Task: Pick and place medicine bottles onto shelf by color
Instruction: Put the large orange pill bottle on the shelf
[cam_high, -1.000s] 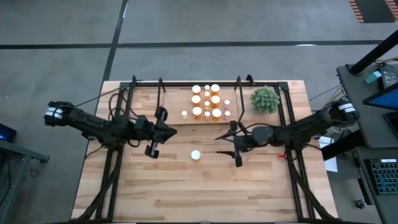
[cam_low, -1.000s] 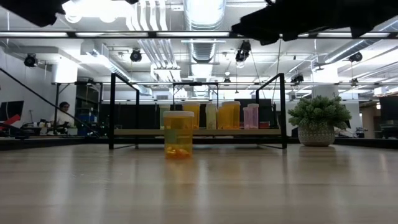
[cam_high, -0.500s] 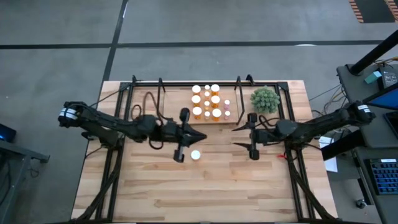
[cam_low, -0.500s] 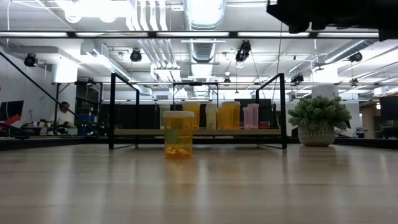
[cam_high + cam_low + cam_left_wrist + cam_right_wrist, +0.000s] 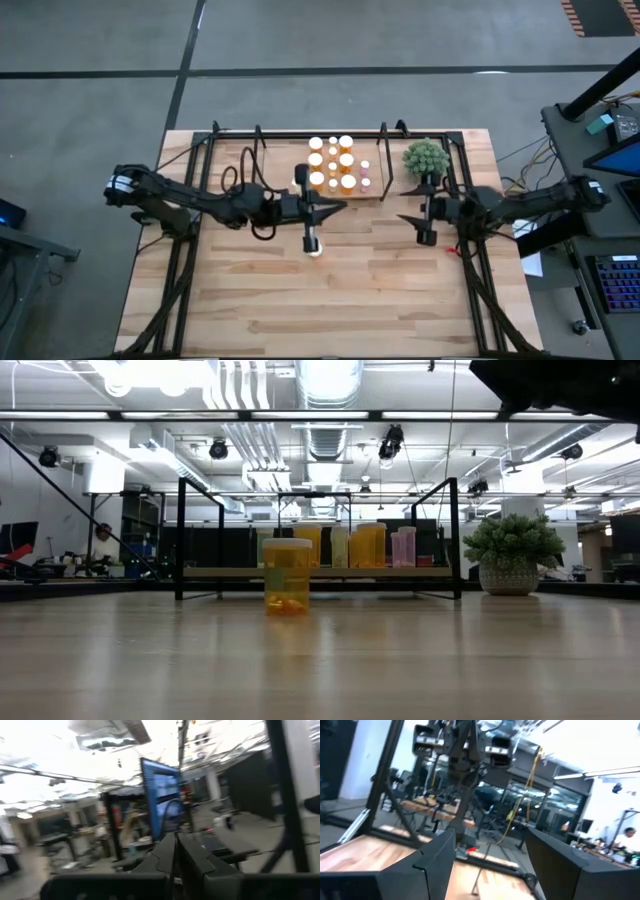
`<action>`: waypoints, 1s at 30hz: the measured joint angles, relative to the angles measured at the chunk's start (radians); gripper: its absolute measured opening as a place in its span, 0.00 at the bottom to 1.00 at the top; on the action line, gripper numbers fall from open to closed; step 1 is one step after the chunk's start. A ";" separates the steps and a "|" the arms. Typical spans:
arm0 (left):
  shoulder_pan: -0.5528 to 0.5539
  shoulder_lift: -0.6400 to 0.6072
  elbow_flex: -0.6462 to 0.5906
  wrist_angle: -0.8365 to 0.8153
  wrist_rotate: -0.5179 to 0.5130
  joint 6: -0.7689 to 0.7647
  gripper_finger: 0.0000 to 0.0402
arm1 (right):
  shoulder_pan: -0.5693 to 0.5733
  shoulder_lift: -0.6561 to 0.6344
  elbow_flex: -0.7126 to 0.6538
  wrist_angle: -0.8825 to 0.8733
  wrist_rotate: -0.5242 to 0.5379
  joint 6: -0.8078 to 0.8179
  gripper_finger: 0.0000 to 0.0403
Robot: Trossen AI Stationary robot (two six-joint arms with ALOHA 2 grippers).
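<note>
Jaws pressed together on left gripper (image 5: 338, 207), above the desk (image 5: 250, 300) just beside a lone bottle (image 5: 315, 249) standing in front of the shelf (image 5: 375, 194). Right gripper (image 5: 404, 218) had jaws spread, off near the plant (image 5: 426, 160). Other bottles (image 5: 333, 165) clustered on shelf.

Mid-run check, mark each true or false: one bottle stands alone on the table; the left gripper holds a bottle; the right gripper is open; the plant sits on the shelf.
1. One bottle stands alone on the table, off the shelf. True.
2. The left gripper holds a bottle. False: its fingers are shut together on nothing.
3. The right gripper is open. True.
4. The plant sits on the shelf. False: it stands on the table beside the shelf.
</note>
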State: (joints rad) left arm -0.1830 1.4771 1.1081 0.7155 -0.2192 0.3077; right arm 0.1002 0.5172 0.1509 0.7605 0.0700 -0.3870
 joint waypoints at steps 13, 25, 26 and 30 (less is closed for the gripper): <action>0.000 0.038 0.103 -0.251 -0.187 0.053 0.00 | -0.045 -0.112 0.044 -0.124 0.000 -0.032 0.57; -0.010 0.039 0.320 -0.952 -0.193 -0.204 0.00 | -0.045 -0.109 0.091 -0.208 0.000 -0.033 0.57; -0.012 0.043 0.321 -0.979 -0.191 -0.221 0.01 | -0.045 -0.110 0.091 -0.208 0.000 -0.033 0.57; -0.021 0.066 0.313 -1.124 -0.148 -0.337 0.08 | -0.045 -0.111 0.092 -0.208 0.000 -0.033 0.57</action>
State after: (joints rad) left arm -0.2035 1.5435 1.4206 -0.4087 -0.3675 -0.0292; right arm 0.0555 0.4065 0.2424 0.5529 0.0696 -0.4198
